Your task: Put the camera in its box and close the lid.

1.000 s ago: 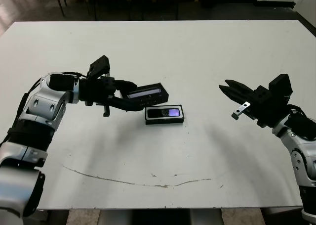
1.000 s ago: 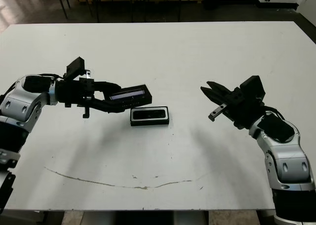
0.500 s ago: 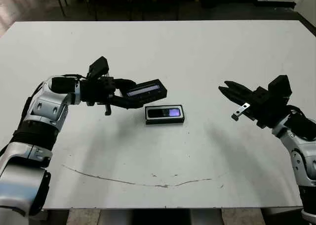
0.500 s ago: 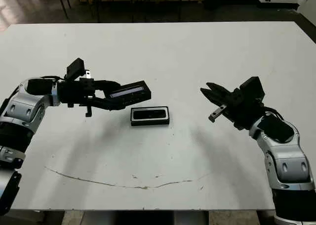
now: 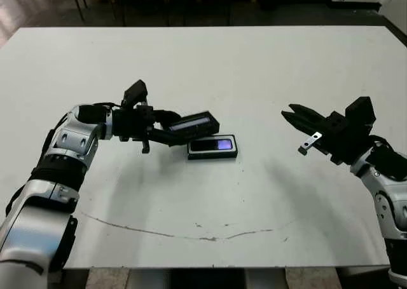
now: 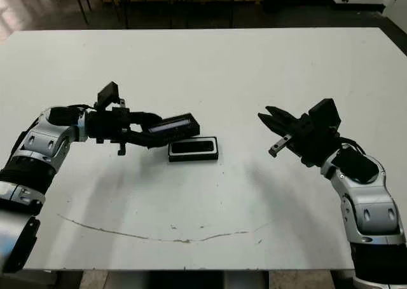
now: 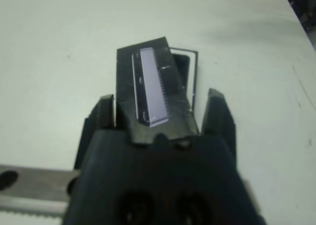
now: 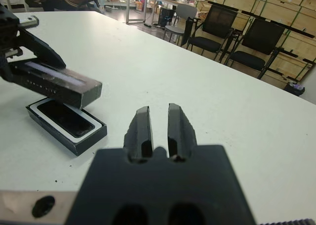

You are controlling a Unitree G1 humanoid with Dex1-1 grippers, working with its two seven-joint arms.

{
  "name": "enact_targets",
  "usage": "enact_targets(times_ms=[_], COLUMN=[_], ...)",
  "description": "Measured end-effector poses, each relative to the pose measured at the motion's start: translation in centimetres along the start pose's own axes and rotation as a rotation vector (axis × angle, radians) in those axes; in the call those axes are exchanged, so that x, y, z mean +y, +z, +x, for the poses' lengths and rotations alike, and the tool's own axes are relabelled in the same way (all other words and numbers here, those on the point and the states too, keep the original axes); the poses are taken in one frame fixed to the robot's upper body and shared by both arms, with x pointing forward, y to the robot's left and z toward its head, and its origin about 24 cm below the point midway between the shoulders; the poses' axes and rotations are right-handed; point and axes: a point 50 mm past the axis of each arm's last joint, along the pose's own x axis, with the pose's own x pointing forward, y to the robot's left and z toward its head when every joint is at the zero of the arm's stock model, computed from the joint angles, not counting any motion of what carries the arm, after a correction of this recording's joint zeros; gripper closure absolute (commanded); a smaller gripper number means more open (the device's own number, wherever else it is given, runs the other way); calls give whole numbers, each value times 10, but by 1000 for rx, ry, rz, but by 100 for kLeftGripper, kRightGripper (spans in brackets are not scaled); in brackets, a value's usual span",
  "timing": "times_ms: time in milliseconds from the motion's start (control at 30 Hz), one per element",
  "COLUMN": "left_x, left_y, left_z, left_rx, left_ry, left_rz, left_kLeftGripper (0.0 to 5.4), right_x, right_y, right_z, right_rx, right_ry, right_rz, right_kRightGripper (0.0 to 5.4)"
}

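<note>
The camera (image 5: 213, 145) is lying flat inside the box (image 5: 212, 147), and its bluish-purple patch is glowing at the end of the box that is facing the right gripper. The box is sitting open on the white table (image 5: 254, 73), near the middle of it, with a thin white lining showing around the camera.

The lid (image 5: 191, 124) is hanging in the air just beside the box, on the side toward the left arm. It is tilting, and its far end is reaching over the near corner of the box. I cannot tell if the lid is touching the box. A pale, shiny strip is showing along the lid's face.

The left gripper (image 5: 164, 129) is holding the lid, with its two black fingers (image 7: 217, 117) pressing on the lid's two long sides. The left arm is stretching across the table toward the box.

The right gripper (image 5: 296, 117) is hovering above the table, well apart from the box, on the other side from the lid. Its fingers (image 8: 141, 127) are standing close together with only a narrow gap between them, and they are holding nothing. They are pointing past the box.

A thin dark scratch (image 5: 178, 233) is curving across the table, on the robot's side of the box.
</note>
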Motion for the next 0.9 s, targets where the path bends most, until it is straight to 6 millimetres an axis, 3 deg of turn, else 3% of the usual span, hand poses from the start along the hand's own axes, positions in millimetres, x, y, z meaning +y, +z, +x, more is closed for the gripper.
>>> enact_targets(times_ms=[900], left_x=[0], left_y=[-3], left_z=[17], left_rx=[97], left_ry=[-103], left_rz=[18], left_kLeftGripper=[416], right_x=[-1], right_y=[0], right_z=[-1], right_rx=[23], right_ry=[2], right_rz=[1], right_kRightGripper=[540])
